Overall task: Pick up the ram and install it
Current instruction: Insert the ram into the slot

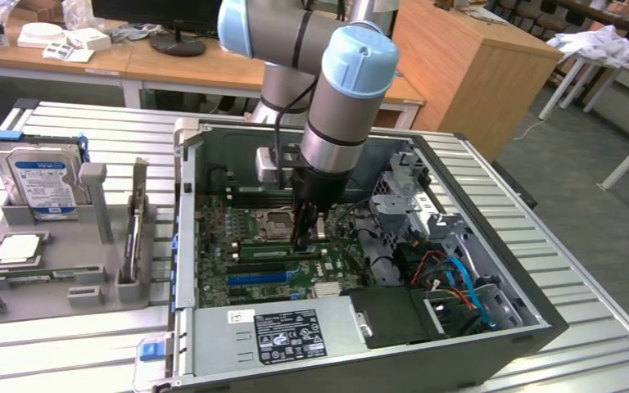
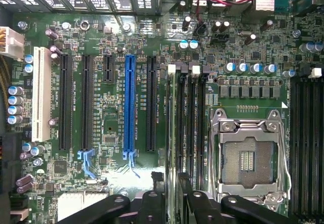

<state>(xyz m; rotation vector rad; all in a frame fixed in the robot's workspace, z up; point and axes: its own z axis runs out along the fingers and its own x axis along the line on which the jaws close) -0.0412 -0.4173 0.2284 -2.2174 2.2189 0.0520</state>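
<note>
My pincer [image 2: 172, 186] spread astride the ram [image 2: 180, 133], ram on edge among black memory slots [image 2: 200, 118], beside CPU socket [image 2: 248, 155].

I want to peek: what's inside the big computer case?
A green motherboard with an empty processor socket, a blue slot, black slots, coloured cables and a labelled grey box. The robot arm hides part of the board behind it.

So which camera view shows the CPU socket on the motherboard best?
The wrist view: it looks straight down on the CPU socket, so its metal frame and contact field show clearly. In the exterior view the CPU socket is seen at a slant, close beside the arm.
</note>
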